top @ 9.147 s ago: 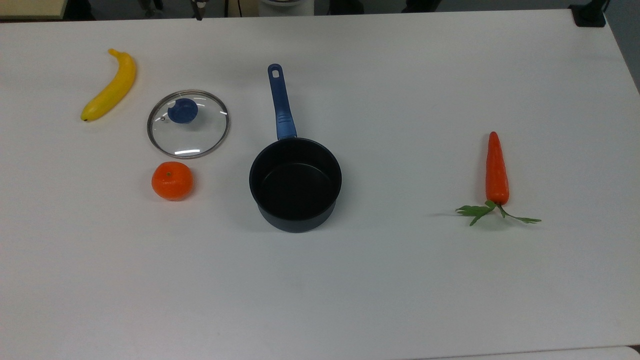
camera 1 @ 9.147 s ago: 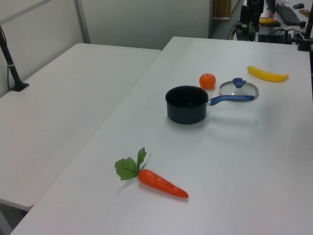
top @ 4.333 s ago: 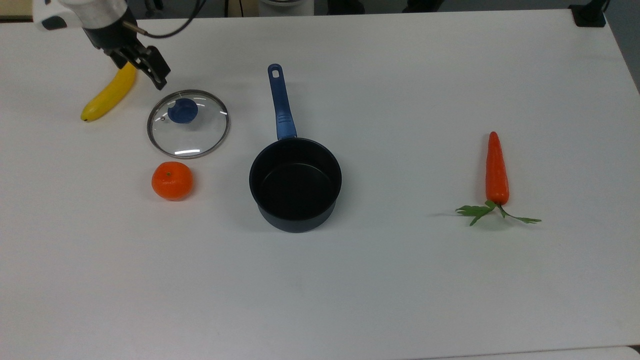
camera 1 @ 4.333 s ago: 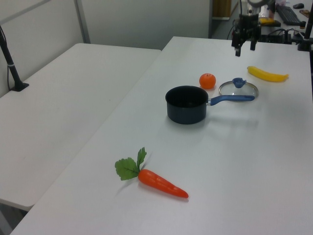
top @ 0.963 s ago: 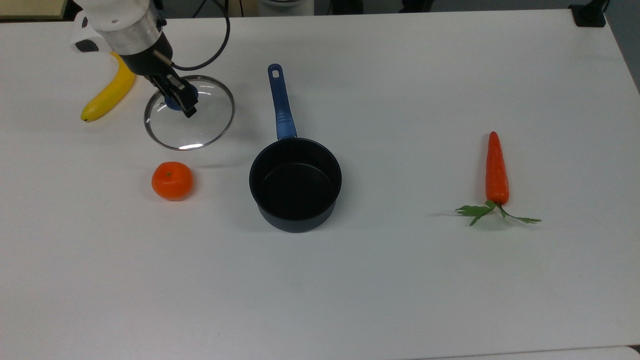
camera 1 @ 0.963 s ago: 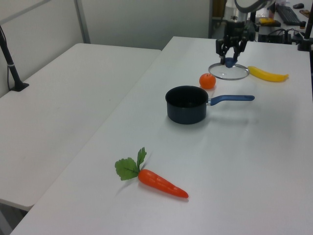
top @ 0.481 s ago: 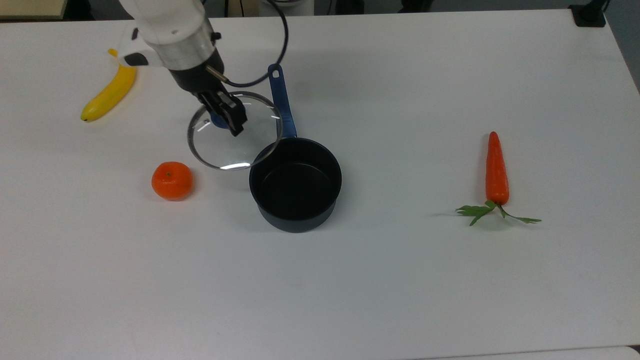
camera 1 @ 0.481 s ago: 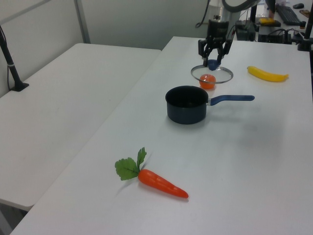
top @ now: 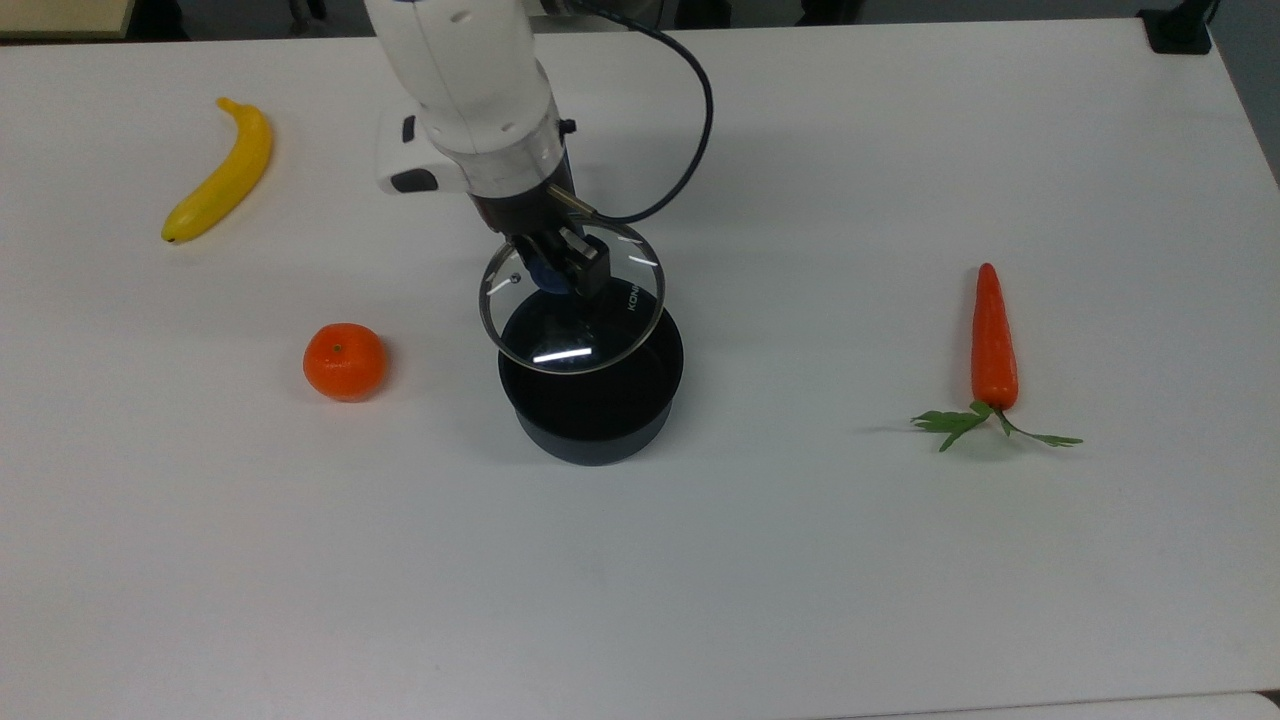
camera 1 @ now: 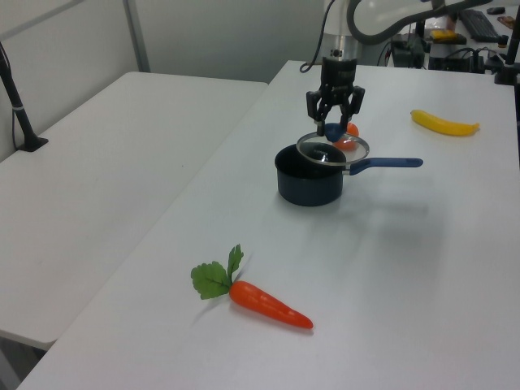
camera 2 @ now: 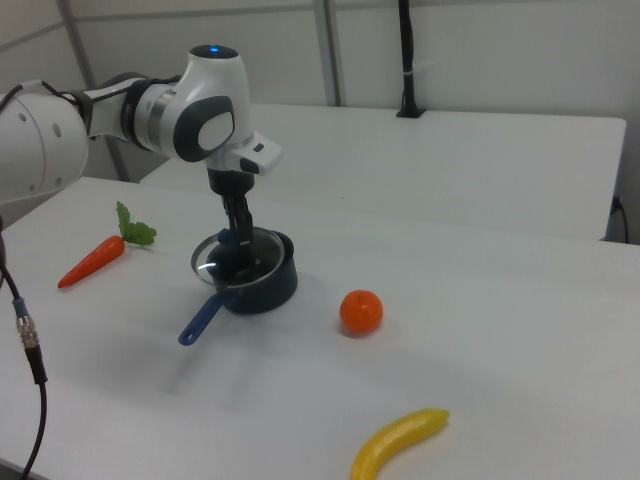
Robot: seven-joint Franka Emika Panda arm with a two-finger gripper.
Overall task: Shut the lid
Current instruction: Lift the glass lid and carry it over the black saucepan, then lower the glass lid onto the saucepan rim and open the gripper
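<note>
Below the end effector [top: 562,268], the lid [top: 590,325] hangs gripped by its knob.

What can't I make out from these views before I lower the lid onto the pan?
- Top view: the pan's blue handle is hidden under the arm and pincer.
- Top view: the gap between lid and pan rim cannot be judged from above.
- Right view: the lid's knob is partly hidden by the pincer.
- Left view: the orange is partly hidden behind the lid.
</note>
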